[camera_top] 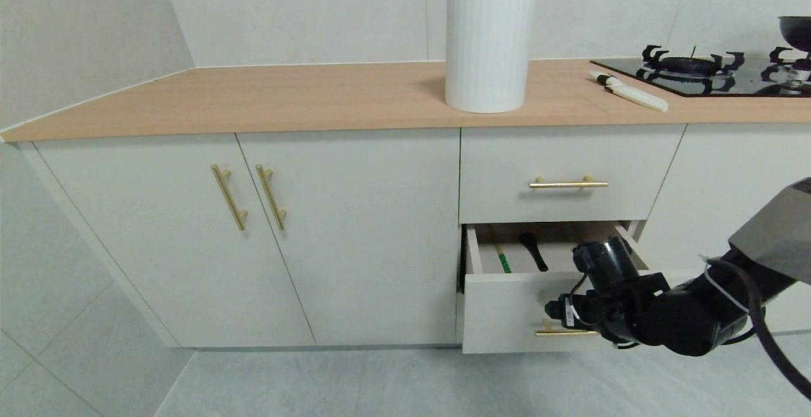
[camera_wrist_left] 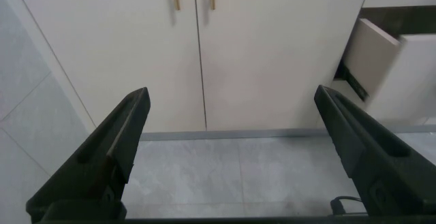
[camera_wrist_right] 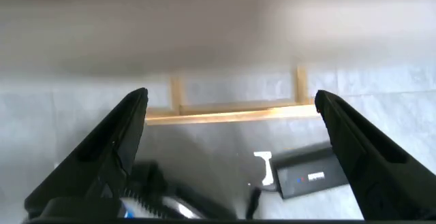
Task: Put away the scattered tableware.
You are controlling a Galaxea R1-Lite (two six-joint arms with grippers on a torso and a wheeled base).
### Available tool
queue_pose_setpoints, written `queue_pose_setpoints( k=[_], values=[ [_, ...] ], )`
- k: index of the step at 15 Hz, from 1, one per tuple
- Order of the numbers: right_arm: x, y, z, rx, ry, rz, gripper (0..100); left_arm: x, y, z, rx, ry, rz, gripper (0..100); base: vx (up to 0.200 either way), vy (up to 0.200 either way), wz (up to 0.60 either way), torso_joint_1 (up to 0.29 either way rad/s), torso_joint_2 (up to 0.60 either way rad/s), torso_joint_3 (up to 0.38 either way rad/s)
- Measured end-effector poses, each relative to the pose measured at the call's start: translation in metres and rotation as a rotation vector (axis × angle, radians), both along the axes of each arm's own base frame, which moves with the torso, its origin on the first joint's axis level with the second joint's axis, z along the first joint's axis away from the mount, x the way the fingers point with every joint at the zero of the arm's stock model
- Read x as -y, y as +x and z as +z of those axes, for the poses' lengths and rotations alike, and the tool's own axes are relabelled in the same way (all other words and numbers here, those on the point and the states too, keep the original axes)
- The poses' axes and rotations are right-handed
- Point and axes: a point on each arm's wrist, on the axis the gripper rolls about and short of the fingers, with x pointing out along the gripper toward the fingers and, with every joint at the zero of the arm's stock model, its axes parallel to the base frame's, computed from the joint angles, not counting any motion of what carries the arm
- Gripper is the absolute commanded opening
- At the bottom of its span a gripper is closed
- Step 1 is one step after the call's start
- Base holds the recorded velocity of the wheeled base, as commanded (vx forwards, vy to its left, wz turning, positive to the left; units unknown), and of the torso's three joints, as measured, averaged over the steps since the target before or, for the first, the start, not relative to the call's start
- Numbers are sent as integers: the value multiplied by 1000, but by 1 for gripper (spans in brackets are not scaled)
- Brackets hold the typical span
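While spread wide, right jaws face drawer handle (camera_wrist_right: 231, 112).

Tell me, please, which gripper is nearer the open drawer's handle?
Right. The right gripper sits just before the handle; the left gripper faces the cabinet doors, farther off.

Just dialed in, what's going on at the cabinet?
The right gripper sits at the gold handle of the lower drawer, jaws open. The drawer stands pulled out, a black utensil and a green stick inside. A knife lies on the counter. The left gripper is open and empty, pointed at the cabinet doors.
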Motion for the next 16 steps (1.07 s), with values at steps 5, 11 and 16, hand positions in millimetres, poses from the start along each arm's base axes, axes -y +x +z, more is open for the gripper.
queue_pose_setpoints(
  k=[5, 11, 16],
  values=[
    [1, 20, -20, 136, 23, -55, 100, 0, 0, 0, 0, 0, 0, 100, 0, 0, 0, 0, 0, 0],
    [4, 45, -46, 303, 45, -132, 100, 0, 0, 0, 1, 0, 0, 100, 0, 0, 0, 0, 0, 0],
    [8, 66, -50, 374, 81, -231, 100, 0, 0, 0, 1, 0, 0, 100, 0, 0, 0, 0, 0, 0]
  ],
)
